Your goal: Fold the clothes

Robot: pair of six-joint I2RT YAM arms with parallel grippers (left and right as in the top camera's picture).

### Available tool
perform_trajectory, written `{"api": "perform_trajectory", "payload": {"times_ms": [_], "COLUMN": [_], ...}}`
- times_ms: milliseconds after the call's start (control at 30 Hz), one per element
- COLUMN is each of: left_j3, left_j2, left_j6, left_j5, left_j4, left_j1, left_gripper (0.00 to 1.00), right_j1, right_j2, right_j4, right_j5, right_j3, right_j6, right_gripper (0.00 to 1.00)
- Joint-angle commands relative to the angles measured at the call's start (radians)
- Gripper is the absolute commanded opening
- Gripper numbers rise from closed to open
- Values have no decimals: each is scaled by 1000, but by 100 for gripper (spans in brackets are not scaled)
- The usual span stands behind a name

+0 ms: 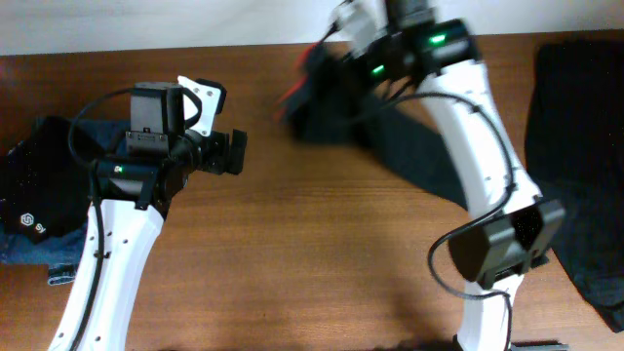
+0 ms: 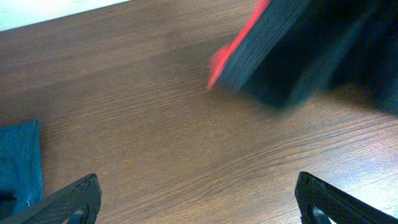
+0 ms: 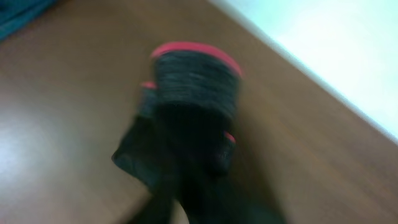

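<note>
Near left: jeans bunched against a black garment at the worktop edge. Left fingers spread wide, grasping nothing, facing bare wood. Right side: dark pile. Far centre: black trousers, red-trimmed waistband end seems lifted by the right arm. Right fingers lost in blur, can't tell their grip. Trousers look light, limp, prone to sag. Best held at the thicker waistband corners.
</note>
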Motion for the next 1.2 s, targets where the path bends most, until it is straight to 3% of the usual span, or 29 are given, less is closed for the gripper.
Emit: {"api": "perform_trajectory", "payload": {"times_ms": [0, 233, 367, 400, 700, 900, 1100, 1133, 1167], "left_j3": [23, 23, 23, 23, 23, 23, 23, 23, 23], "left_j2": [0, 0, 9, 22, 341, 534, 576, 576, 576], "left_j6": [-1, -2, -2, -3, -43, -43, -43, -43, -43], "left_j5": [-3, -15, 10, 25, 65, 113, 113, 114, 123], "left_j4": [2, 2, 8, 7, 2, 57, 181, 199, 206], "left_j1": [6, 6, 6, 6, 6, 6, 6, 5, 5], "left_gripper": [99, 99, 99, 99, 100, 99, 98, 68, 28], "right_j1": [106, 103, -13, -54, -330, -367, -367, -367, -367], "right_j2": [-12, -97, -210, -240, -330, -330, -330, -330, -330], "right_j4": [-26, -61, -119, -142, -301, -311, -325, -326, -328], "right_j5": [111, 327, 343, 336, 286, 252, 252, 252, 252], "right_j3": [9, 9, 9, 9, 8, 8, 8, 8, 8], "right_j6": [-16, 98, 199, 207, 243, 243, 244, 244, 243], "right_gripper": [72, 78, 98, 99, 99, 99, 99, 99, 99]}}
